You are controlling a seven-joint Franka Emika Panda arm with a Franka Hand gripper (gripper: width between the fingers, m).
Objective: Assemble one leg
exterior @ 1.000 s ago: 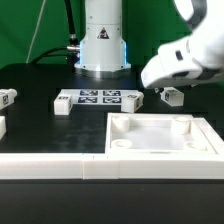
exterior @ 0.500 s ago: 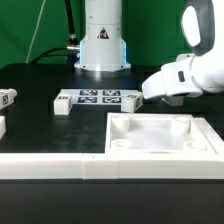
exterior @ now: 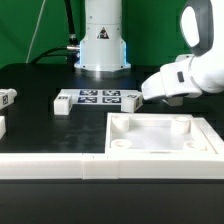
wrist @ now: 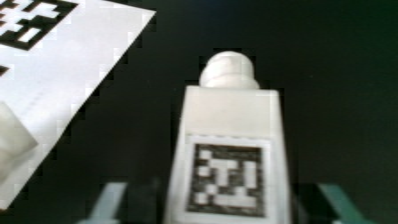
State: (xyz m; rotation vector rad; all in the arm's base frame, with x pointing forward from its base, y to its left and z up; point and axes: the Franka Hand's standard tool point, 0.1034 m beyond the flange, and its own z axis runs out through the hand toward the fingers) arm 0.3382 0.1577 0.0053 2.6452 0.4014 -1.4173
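1. The gripper has come down in the last second. It was hanging above the leg and is now sitting low over it. Over the last half second it is barely moving.
2. The reach looks done and the grasp looks like the step in hand. The leg is still lying on the table, not yet lifted, so fitting it is all ahead.
3. The wrist view is showing the fingers standing either side of the leg, with a dark gap on each side. The gripper is spread and gripping nothing yet.
4. The leg is lying flat right under the gripper, centred between the fingers. Its tag is facing up and its rounded peg is pointing away from the wrist.
5. The exterior view is showing these, left to right:
   - A small block, a second block and the marker board are all off to the gripper's side, toward the exterior view's left.
   - The tray is lying near the gripper, on the camera side.
   - The hand is hiding the leg here.
6. Only the wrist view is showing the finger gaps. The white tagged slab beside the leg and apart from it is the marker board, showing in both views.
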